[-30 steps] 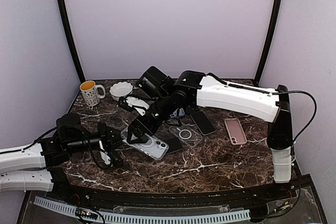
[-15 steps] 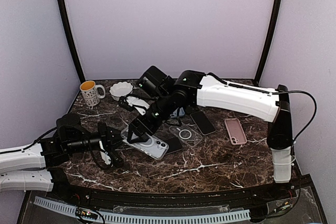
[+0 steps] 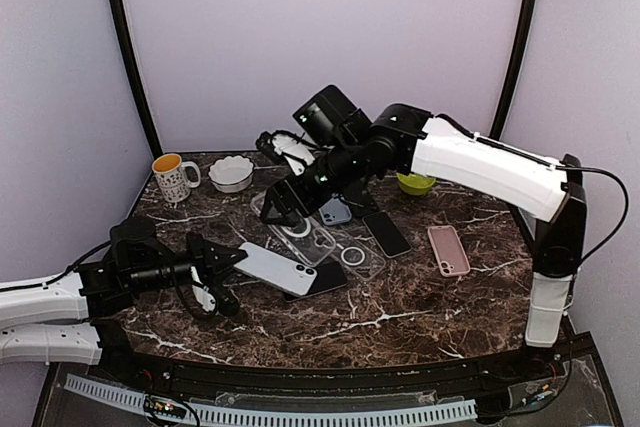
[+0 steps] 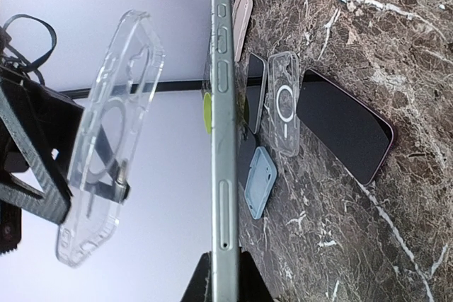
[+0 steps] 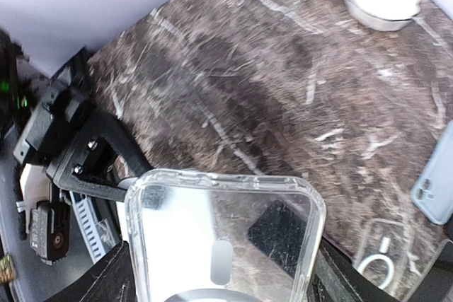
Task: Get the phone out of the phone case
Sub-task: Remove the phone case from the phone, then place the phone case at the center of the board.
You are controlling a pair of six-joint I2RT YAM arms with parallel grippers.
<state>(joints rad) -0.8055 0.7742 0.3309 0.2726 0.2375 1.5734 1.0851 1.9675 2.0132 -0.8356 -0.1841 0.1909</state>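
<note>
One marble table [image 3: 400, 317] lies under both arms. The right gripper [image 3: 285, 209] is clamped on the clear case [image 3: 300, 232] and holds it tilted in the air above the table. The left gripper [image 3: 222, 259] is closed on one end of the phone [image 3: 275, 269]. The phone juts out off the table, just beside the case and free of it. A second case [image 3: 352, 255] and a dark phone [image 3: 385, 232] lie flat nearby.
</note>
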